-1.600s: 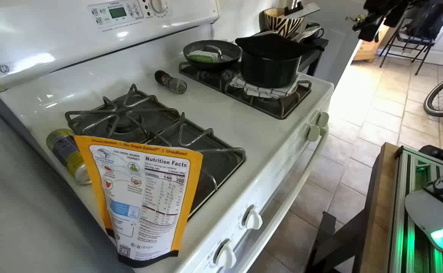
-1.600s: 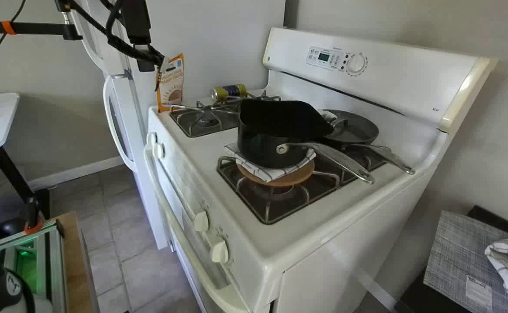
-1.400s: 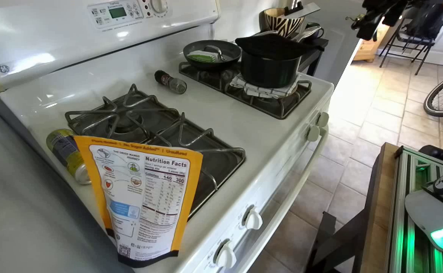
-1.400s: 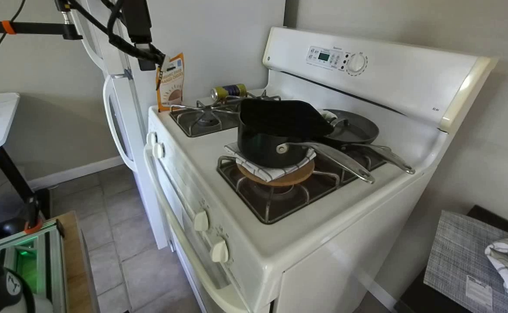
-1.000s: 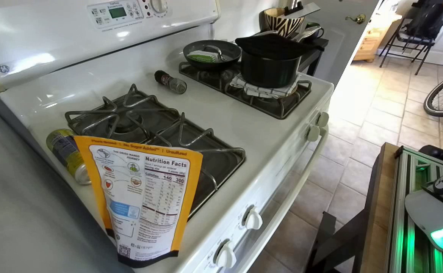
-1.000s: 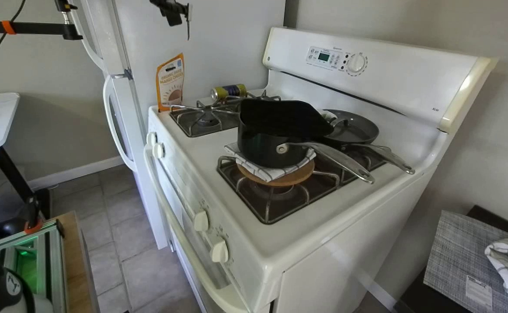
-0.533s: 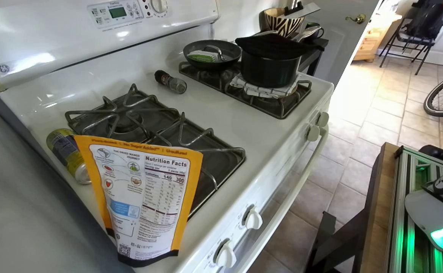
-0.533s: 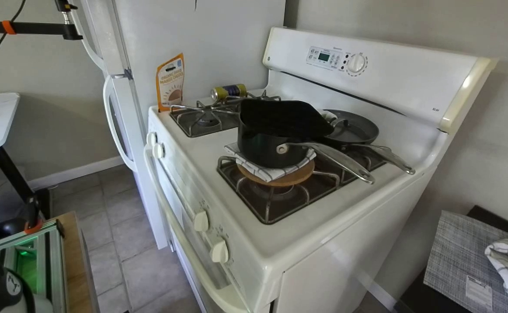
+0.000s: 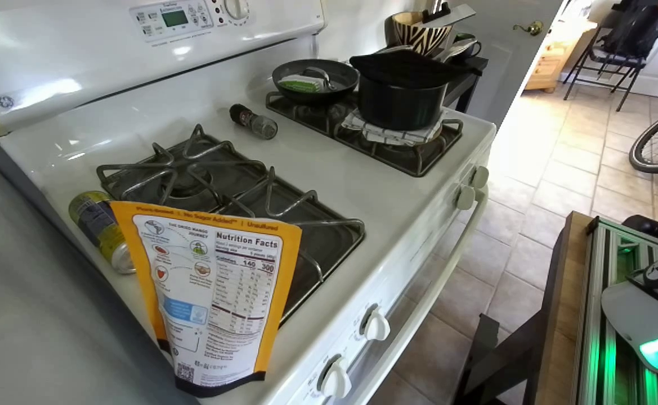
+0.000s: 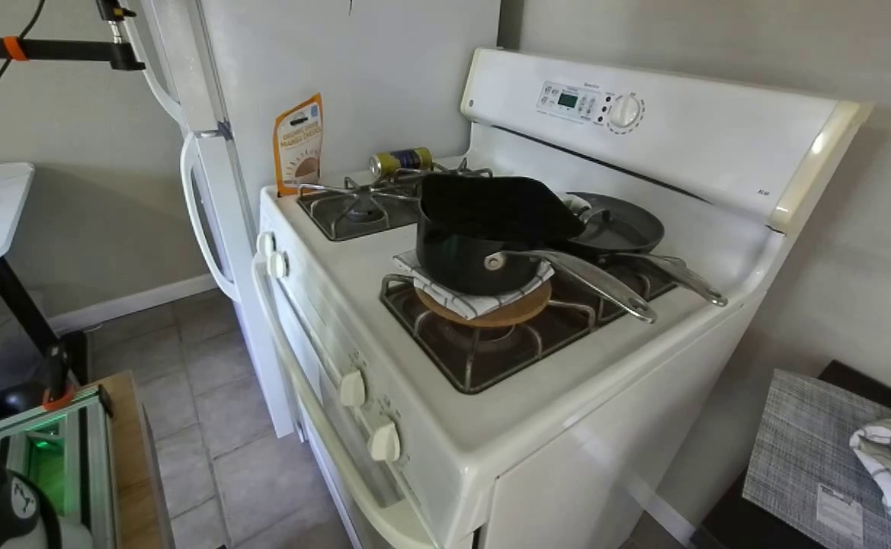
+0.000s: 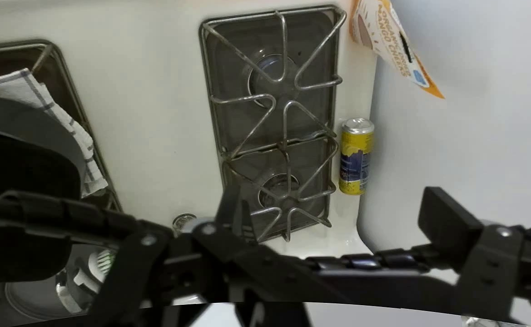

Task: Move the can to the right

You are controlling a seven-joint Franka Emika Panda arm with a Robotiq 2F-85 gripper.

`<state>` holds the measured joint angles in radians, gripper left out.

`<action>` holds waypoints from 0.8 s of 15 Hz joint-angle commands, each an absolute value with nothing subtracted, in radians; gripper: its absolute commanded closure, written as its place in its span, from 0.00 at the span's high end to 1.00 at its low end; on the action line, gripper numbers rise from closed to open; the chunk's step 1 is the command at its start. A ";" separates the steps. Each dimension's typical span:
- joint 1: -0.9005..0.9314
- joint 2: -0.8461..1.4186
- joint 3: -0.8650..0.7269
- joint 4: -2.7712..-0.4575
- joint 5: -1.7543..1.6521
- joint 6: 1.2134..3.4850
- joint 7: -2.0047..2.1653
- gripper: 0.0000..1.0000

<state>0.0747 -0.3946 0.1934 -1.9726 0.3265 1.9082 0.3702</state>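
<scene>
Right of centre in the wrist view, the drinks can is yellow banded dark blue — its upper end silver. Towards the left, the dish towel is white with grey checks; upper right, the mango pouch is orange-edged white.

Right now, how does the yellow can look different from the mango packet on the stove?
The can lies on its side; the mango packet stands on end. The can is a small cylinder; the mango packet is larger and flat-faced. The can is yellow and dark blue with a silvery end; the mango packet has orange edges around a white panel. Both are on the stove top.
</scene>
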 commanded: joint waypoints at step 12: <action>0.211 0.248 0.233 -1.444 0.262 1.869 0.255 1.00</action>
